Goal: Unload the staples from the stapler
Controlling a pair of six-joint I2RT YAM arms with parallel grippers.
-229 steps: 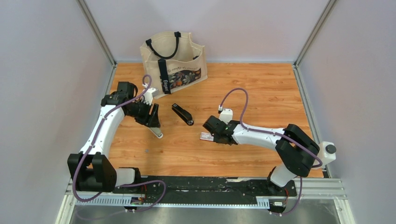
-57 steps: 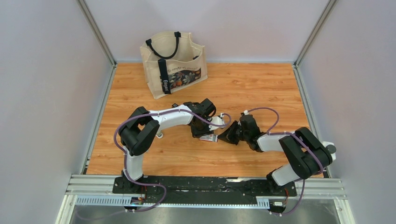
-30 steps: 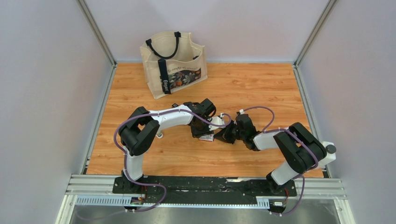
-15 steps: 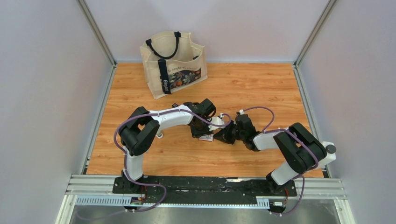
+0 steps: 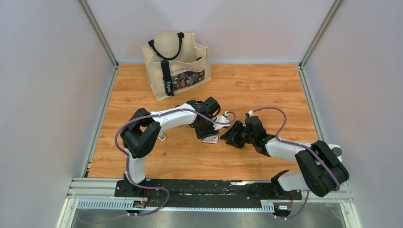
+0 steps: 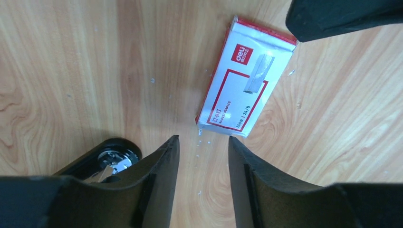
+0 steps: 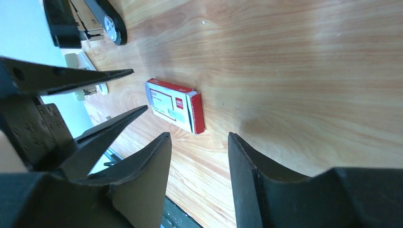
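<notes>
The stapler (image 7: 88, 21) is dark with a metal channel. It lies on the wood beyond the left gripper. Its round riveted end (image 6: 113, 157) shows beside the left finger. In the top view it is hidden under the left arm. No strip of staples shows, only tiny pale flecks (image 6: 199, 142) on the wood. My left gripper (image 6: 203, 141) (image 5: 206, 130) is open and empty just behind the red-and-white box (image 6: 244, 97). My right gripper (image 7: 198, 137) (image 5: 231, 137) is open and empty, to the right of the box (image 7: 176, 104) (image 5: 210, 139).
A cream tote bag (image 5: 176, 64) stands at the back left of the wooden table (image 5: 266, 90). A small pale elongated piece (image 5: 162, 137) lies by the left arm's elbow. The two grippers face each other closely across the box. Grey walls enclose three sides.
The right gripper has drawn back a little to the right, away from the box, and its elbow has swung out. The left gripper has shifted slightly back. The box lies uncovered between them.
</notes>
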